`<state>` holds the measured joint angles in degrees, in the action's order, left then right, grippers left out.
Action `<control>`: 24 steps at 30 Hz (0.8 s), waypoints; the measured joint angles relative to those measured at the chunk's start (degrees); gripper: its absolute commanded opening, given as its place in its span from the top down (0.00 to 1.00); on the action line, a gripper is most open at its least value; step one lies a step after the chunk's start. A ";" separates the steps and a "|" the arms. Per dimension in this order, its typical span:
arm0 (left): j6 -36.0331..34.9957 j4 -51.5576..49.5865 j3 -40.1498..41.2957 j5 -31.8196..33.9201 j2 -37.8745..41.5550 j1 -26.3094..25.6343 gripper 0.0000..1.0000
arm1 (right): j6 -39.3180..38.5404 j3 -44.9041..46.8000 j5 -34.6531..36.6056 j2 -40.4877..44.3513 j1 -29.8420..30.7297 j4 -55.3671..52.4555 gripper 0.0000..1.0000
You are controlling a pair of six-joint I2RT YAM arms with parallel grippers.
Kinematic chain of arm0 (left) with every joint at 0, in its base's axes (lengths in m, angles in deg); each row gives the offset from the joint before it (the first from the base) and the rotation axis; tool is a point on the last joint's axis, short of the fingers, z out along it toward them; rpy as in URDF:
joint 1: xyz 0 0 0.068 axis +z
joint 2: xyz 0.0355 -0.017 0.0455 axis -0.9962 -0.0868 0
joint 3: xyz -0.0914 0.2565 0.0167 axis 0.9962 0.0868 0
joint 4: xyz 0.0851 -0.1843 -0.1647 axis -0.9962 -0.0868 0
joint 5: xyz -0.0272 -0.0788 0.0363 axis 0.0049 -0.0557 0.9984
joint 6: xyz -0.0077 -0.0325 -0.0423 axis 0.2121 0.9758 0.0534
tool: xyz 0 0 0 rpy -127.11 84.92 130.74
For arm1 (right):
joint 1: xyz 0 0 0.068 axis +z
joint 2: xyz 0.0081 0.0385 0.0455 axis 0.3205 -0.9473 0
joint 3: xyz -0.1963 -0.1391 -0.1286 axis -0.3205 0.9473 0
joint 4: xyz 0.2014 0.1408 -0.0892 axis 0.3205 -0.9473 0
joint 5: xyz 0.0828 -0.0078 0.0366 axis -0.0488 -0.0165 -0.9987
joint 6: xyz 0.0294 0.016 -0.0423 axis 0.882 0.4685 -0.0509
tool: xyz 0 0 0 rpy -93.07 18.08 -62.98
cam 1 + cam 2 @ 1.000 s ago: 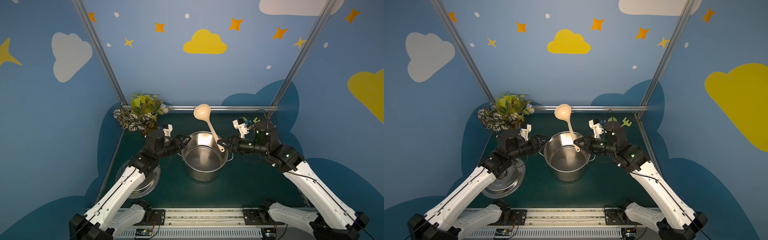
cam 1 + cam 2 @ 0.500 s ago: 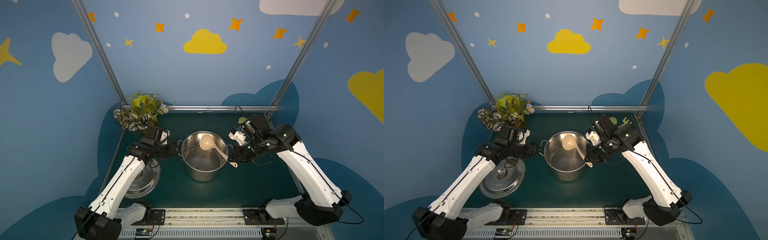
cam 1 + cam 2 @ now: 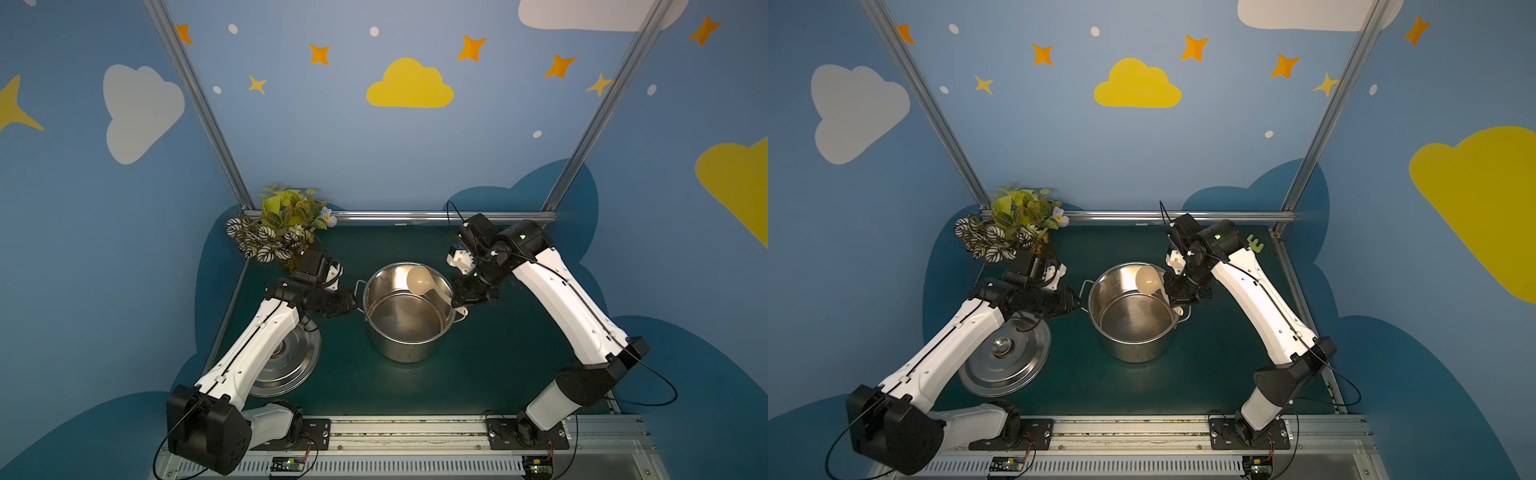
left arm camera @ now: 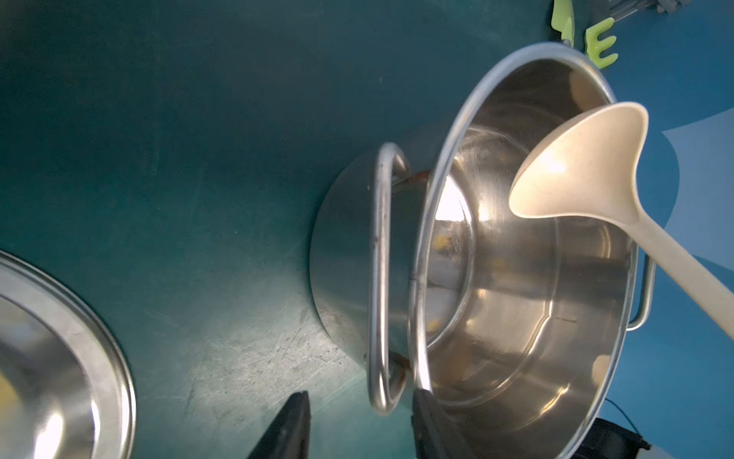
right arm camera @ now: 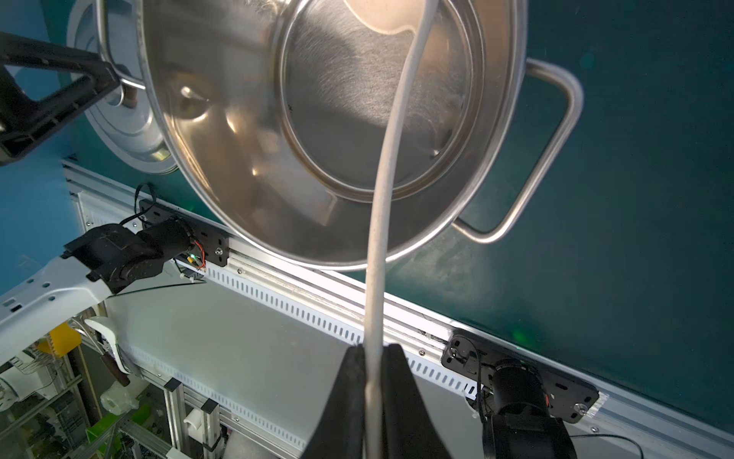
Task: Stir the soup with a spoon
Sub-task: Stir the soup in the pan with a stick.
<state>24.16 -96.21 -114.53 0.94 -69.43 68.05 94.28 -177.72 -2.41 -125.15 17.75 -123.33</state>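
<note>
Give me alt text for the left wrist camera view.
A beige ladle is poised over an open steel pot on a green table. The left gripper has its open jaws either side of the pot's near handle; a steel lid lies beside.

Blue walls (image 3: 332, 145) were painted with clouds (image 3: 409, 85) and stars (image 3: 320, 54); aluminium posts (image 3: 201, 104) were set at corners; tabletop (image 3: 498, 365) was green.

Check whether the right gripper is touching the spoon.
Touching. The right wrist view shows the spoon's slim handle pinched between the two black fingers of the right gripper, with no gap on either side.
</note>
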 measured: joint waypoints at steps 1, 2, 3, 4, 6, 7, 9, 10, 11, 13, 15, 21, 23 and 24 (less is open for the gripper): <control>-0.11 0.50 0.00 -0.33 -0.76 0.04 0.65 | -0.33 -0.74 -0.07 -1.31 -0.33 0.00 1.00; -0.20 0.94 0.00 -0.61 -1.46 0.04 0.67 | -0.61 -1.29 -0.22 -2.62 -0.66 0.00 1.00; -0.24 1.27 0.00 -0.74 -2.01 0.07 0.70 | -0.94 -1.62 -0.26 -3.80 -0.92 0.00 1.00; -0.31 1.70 0.00 -1.05 -2.51 0.11 0.73 | -1.16 -1.81 -0.31 -4.76 -1.07 -0.02 1.00; -0.37 2.38 -0.02 -1.51 -3.08 0.11 0.78 | -1.40 -2.23 -0.37 -6.51 -1.11 -0.02 1.00; -0.50 2.62 -0.04 -1.81 -3.30 0.11 0.81 | -1.46 -2.49 -0.39 -7.32 -1.16 -0.02 1.00; -0.85 2.95 -0.37 -2.16 -3.80 0.11 0.88 | -1.62 -3.48 -0.57 -8.94 -1.27 -0.02 1.00; -0.44 2.99 -0.61 -2.27 -4.00 0.17 0.90 | -1.64 -4.17 -0.66 -9.70 -1.31 -0.02 1.00; 0.09 3.23 -0.81 -2.40 -4.15 0.24 0.91 | -1.62 -4.94 -0.81 -10.45 -1.38 -0.02 1.00; 0.42 3.80 -1.11 -2.56 -4.74 0.48 0.94 | -1.62 -6.75 -1.20 -12.17 -1.49 -0.02 1.00; 0.57 4.24 -1.11 -2.64 -4.98 0.57 0.96 | -1.62 -8.55 -1.49 -14.05 -1.44 -0.02 1.00; 1.09 4.31 -1.11 -2.82 -4.98 0.59 0.97 | -1.66 -14.51 -3.63 -19.93 0.70 -0.02 1.00; 1.20 4.31 -1.11 -2.82 -4.98 0.57 0.97 | -1.64 -16.11 -4.28 -21.46 1.88 -0.02 1.00; 1.25 4.31 -1.11 -2.82 -4.98 0.57 0.97 | -1.64 -16.79 -4.59 -22.12 2.54 -0.04 1.00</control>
<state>25.41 -91.91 -115.64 -1.88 -74.41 68.62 92.64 -194.51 -7.00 -147.27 20.29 -123.38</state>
